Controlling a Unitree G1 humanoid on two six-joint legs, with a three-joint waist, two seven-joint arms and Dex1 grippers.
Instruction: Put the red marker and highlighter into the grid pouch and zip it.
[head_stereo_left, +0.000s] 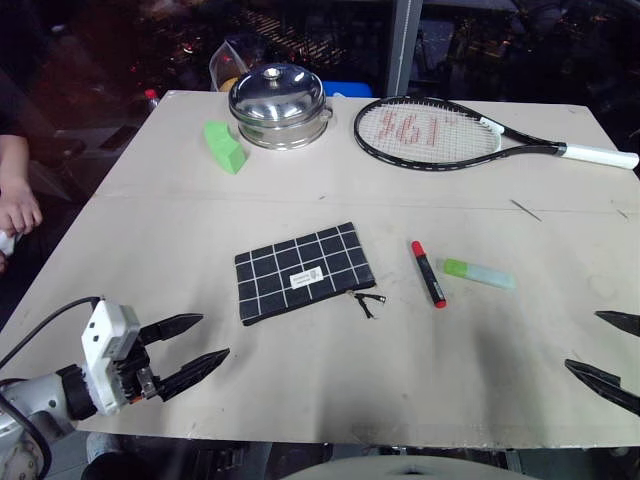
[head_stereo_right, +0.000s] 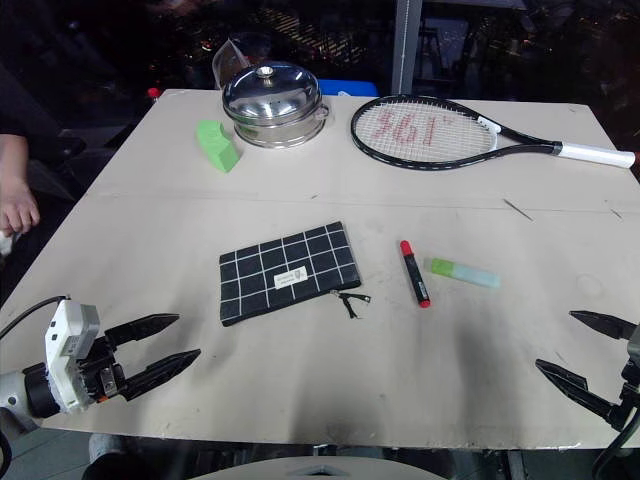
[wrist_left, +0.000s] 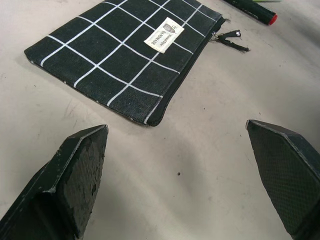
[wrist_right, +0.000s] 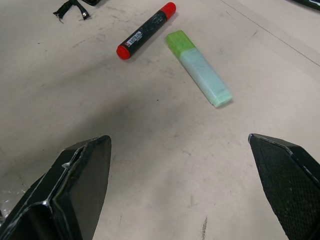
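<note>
Both claws spread, nothing picked up yet.
Left claw (head_stereo_left: 192, 350) and right claw (head_stereo_right: 590, 349) hanging empty; grid pouch (head_stereo_left: 305, 271) ahead of left, red marker (wrist_right: 146, 30) and highlighter (wrist_right: 199, 68) ahead of right. Unzip first.

place: lab test bench | evidence: bare board table (head_stereo_left: 300, 390), unrelated props, dark clutter behind

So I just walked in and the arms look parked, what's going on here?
Nothing is being handled yet. The left claw and right claw both hang open over the near edge of the table, holding nothing. The grid pouch lies flat mid-table with its zipper pull at the end nearest the red marker. The highlighter lies just past the marker. Neither is in the pouch.
</note>
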